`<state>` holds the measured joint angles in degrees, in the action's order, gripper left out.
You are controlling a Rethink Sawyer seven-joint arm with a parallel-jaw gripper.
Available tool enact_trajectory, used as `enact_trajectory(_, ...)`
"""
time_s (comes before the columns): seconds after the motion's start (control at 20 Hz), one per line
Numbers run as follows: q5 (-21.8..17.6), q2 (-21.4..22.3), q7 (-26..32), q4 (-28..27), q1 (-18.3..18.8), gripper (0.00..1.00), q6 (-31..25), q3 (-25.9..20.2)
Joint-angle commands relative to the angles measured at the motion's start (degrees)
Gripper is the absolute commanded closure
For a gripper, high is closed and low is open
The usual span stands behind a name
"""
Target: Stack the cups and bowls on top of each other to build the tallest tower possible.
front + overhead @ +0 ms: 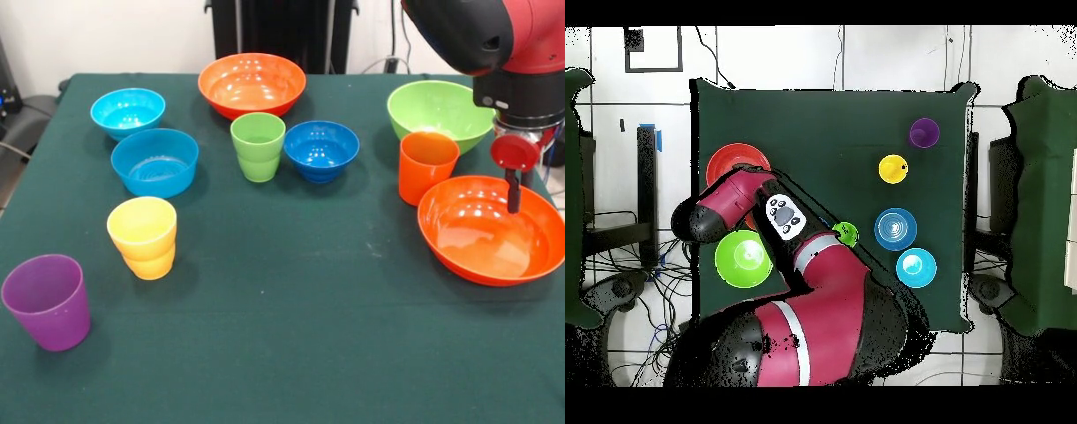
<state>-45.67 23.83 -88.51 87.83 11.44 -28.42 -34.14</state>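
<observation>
Nothing is stacked yet: every cup and bowl sits alone, mouth up, on the green worktop (291, 336). In the front view the gripper (513, 190) hangs over the near orange bowl (491, 229) at the right, a dark finger pointing down above the bowl's far inner wall; only that one finger shows clearly, so I cannot tell whether the gripper is apart or together, and it seems to hold nothing. Just beside that bowl stands the orange cup (426, 166), with the lime green bowl (440, 113) behind it. The second orange bowl (252, 83) sits at the far middle, the green cup (258, 146) and the dark blue bowl (321, 149) side by side before it. To the left lie two light blue bowls, one farther (128, 111) and one nearer (154, 162), then the yellow cup (142, 237) and, nearest the front corner, the purple cup (48, 301). From overhead the arm (790, 300) hides the middle of the spread. All these pieces look like light, stiff, glossy plastic, so they will likely slip under a loose pinch and skid if nudged. The bowls are too wide to span; I would take one by the rim, a finger inside the wall and one outside. The cups are narrow enough to take across the body or at the lip.
</observation>
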Motion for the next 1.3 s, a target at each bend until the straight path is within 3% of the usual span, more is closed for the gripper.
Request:
enact_trajectory(0.05,-2.39,-1.26,9.14,-2.51,-0.49,0.00,-7.96,1.50)
enact_trajectory(0.85,-4.61,-1.83,6.63,-2.76,-1.56,0.00,-4.37,3.07)
enact_trajectory(1.3,-3.65,-2.83,6.81,-2.20,-1.21,0.00,-3.98,2.53)
